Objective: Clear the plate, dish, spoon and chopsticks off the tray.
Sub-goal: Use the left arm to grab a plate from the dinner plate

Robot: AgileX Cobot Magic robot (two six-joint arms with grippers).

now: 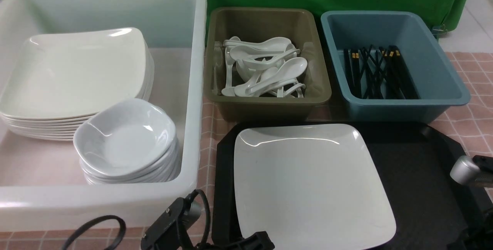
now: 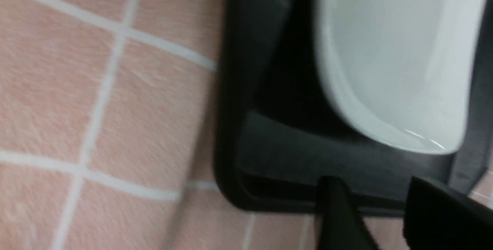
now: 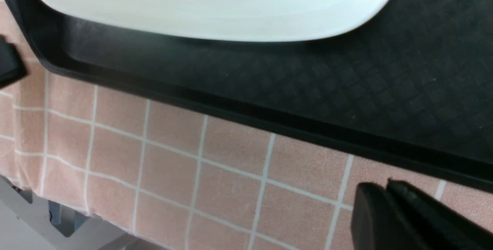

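Observation:
The large white plate (image 1: pixel 308 180) lies on the left half of the black tray (image 1: pixel 420 180), and nothing else is on the tray. My left gripper (image 2: pixel 379 203) is open and empty, hovering at the tray's near left corner (image 2: pixel 269 188), just short of the plate's corner (image 2: pixel 385 88). My right gripper (image 3: pixel 381 200) is shut on nothing over the tablecloth, beside the tray's near rim (image 3: pixel 269 121). A small white dish (image 1: pixel 125 136) tops a stack in the white tub. Spoons (image 1: pixel 265 71) fill the olive tub. Chopsticks (image 1: pixel 377 72) lie in the blue tub.
The big white tub (image 1: pixel 192 88) at the left also holds a stack of plates (image 1: pixel 73 76). Behind the tray stand the olive tub (image 1: pixel 265 105) and the blue tub (image 1: pixel 439 69). A pink checked cloth (image 3: pixel 173 165) covers the table, and its edge is close behind my right gripper.

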